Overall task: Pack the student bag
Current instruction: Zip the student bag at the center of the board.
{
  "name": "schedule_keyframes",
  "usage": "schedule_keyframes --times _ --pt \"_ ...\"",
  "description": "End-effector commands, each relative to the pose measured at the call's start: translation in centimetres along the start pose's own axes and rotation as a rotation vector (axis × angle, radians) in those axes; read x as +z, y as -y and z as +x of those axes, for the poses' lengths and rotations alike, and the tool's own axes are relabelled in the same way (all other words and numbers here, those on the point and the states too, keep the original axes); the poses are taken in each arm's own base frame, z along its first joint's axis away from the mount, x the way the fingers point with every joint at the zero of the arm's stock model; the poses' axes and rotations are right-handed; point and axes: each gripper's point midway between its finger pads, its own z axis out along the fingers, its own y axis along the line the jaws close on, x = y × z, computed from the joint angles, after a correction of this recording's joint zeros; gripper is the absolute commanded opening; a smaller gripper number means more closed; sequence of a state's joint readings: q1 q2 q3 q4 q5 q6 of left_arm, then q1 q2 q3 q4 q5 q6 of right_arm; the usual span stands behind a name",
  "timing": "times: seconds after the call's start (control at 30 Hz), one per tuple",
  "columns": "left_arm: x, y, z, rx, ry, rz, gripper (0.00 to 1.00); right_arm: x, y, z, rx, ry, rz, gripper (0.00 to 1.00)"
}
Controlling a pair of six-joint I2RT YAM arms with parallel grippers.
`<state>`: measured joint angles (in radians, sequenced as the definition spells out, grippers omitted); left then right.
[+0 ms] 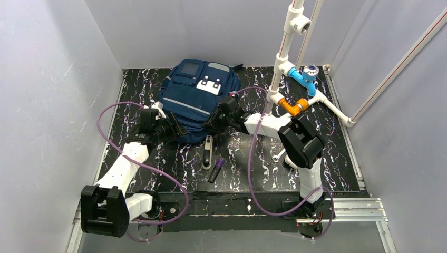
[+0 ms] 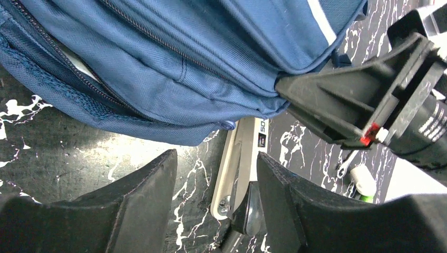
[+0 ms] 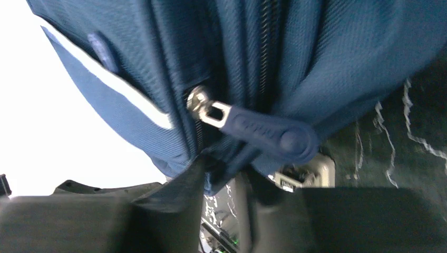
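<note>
Packing looks barely begun to us: marker [image 1: 215,170] lies outside the bag [image 1: 197,97], left gripper [image 2: 216,155] open, right gripper [image 1: 213,122] pinching bag fabric.

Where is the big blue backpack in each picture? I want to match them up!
Top external: the student bag lies at the middle back of the table.
Left wrist: it fills the top of the picture, its near edge running across.
Right wrist: it fills the upper part, with a zipper pull hanging mid-picture.
Shared landmark: the pale flat bar by the bag's near edge shows in all three.
</note>
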<state>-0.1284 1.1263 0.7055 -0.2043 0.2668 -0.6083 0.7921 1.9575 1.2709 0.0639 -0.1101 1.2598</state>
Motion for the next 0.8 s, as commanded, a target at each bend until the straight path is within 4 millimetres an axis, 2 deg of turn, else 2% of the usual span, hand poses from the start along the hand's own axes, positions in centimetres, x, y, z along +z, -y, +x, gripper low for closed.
schedule_keyframes --times 0.0,0.07,0.37,0.53,0.77 --pt "-0.4 0.0 -0.5 0.014 0.042 -0.018 0.56 0.8 -5.2 -4.5 0.093 0.104 -0.15 0.19" --pt "-0.2 0.2 -0.8 0.036 0.057 -0.03 0.56 0.1 -6.0 -4.6 0.108 0.119 -0.17 0.01" --pt "1.4 0.8 -1.9 0.133 0.132 -0.094 0.5 -3.7 -8.8 -4.6 0.23 0.121 -0.272 0.01" --pt "1.6 0.1 -2.3 0.167 0.158 -0.146 0.47 -4.1 -9.5 -4.6 0.257 0.113 -0.291 0.01" --pt "2.9 -0.2 -2.8 0.218 0.158 -0.195 0.45 -4.5 -10.1 -4.6 0.264 0.109 -0.316 0.01"
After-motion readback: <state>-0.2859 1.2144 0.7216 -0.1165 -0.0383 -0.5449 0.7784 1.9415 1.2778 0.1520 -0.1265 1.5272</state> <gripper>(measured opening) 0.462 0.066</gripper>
